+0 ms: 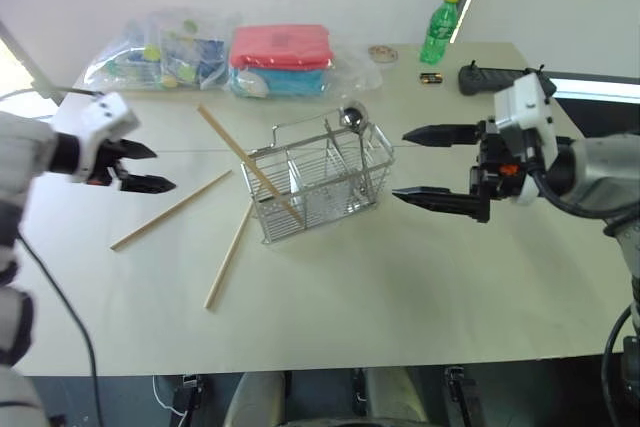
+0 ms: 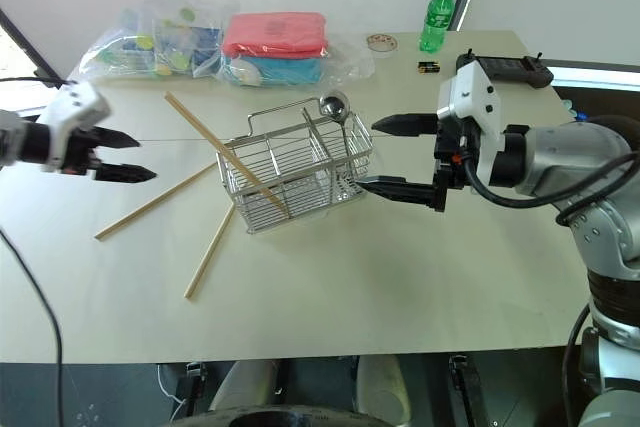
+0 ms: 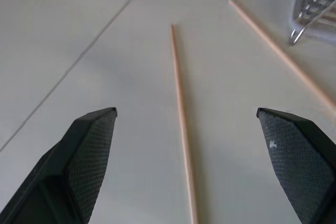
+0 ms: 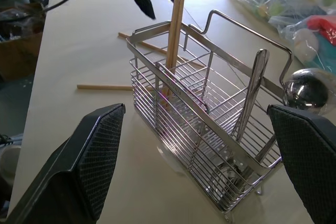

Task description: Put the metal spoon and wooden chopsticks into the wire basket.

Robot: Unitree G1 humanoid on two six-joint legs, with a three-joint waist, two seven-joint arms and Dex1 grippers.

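Pale wood is what remains loose: of the four long, thin, light-brown wooden chopsticks, two [image 1: 247, 166] already lean in the rectangular silver wire-grid basket [image 1: 318, 182] with their tops slanting out over the rim toward the back left, while two lie flat on the cream counter [image 1: 400, 287]. The small shiny metal spoon [image 1: 351, 118] stands in the basket's right-hand compartment, round bowl up, so I judge that part done.

The left claw [image 1: 140, 166] hovers above the counter, its black fingers spread wide and holding nothing. The nearer loose chopstick [image 1: 172, 210] lies just ahead of it and below, its long axis running diagonally from the front left up toward the basket; in the left wrist view that stick [image 3: 181, 124] runs straight up between the two fingers (lengthwise, not across them). The other loose chopstick [image 1: 229, 255] lies closer to the basket, its far end just beside the basket's near corner.

The right claw [image 1: 432, 165] hangs beside the basket's right end, equally wide and empty, well apart from both sticks, so the left arm is clearly the nearer.

There is open counter all round the nearer stick, and its outer end sits well in from the left edge.
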